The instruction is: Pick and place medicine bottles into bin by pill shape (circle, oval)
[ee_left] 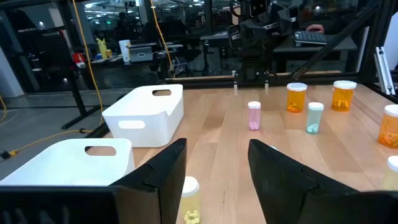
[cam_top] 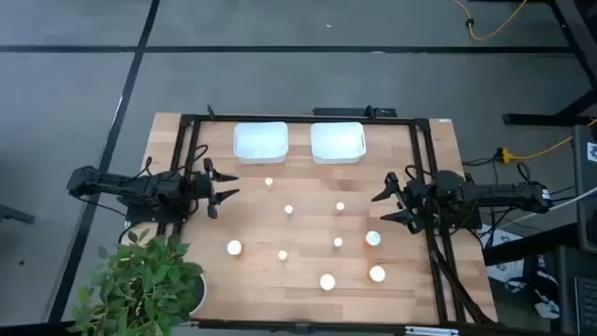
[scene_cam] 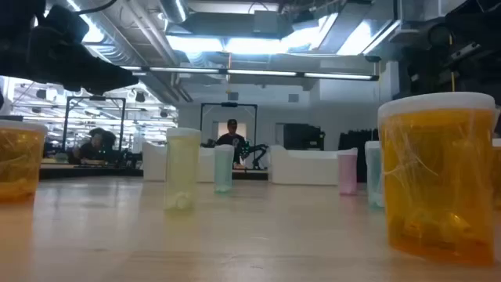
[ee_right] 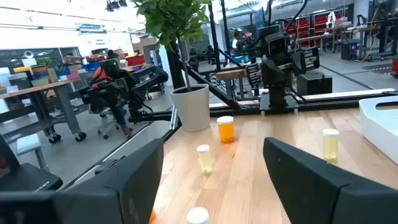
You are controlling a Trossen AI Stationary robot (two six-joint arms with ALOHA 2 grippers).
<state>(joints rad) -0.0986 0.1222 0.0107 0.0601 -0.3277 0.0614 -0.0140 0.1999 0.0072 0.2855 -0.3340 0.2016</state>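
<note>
Looking straight down from above, the wooden table [cam_top: 308, 233] carries two white bins [cam_top: 260, 141] side by side at its far edge, and nine small bottles [cam_top: 288, 210] stand scattered across the middle and near half, none inside a bin. The left gripper [cam_top: 227, 188] hovers at the left side of the table with its fingers spread and nothing between them; the right gripper [cam_top: 384, 206] hovers at the right side, also spread and empty. A potted plant [cam_top: 145, 280] sits at the near left corner. At table height, a large orange bottle [scene_cam: 438, 176] stands close on the right, another orange one [scene_cam: 19, 160] is at the left edge, and pale green [scene_cam: 182, 168], teal [scene_cam: 223, 168] and pink [scene_cam: 347, 172] bottles stand upright farther back; a person [scene_cam: 232, 135] is in the room behind. From the left wrist, the two dark fingers [ee_left: 163, 168] stand apart, with a pale yellow bottle [ee_left: 188, 199] just beyond them and both bins nearby. From the right wrist, the fingers [ee_right: 311, 177] are likewise apart, with an orange bottle [ee_right: 226, 130] and two pale ones upright beyond.
</note>
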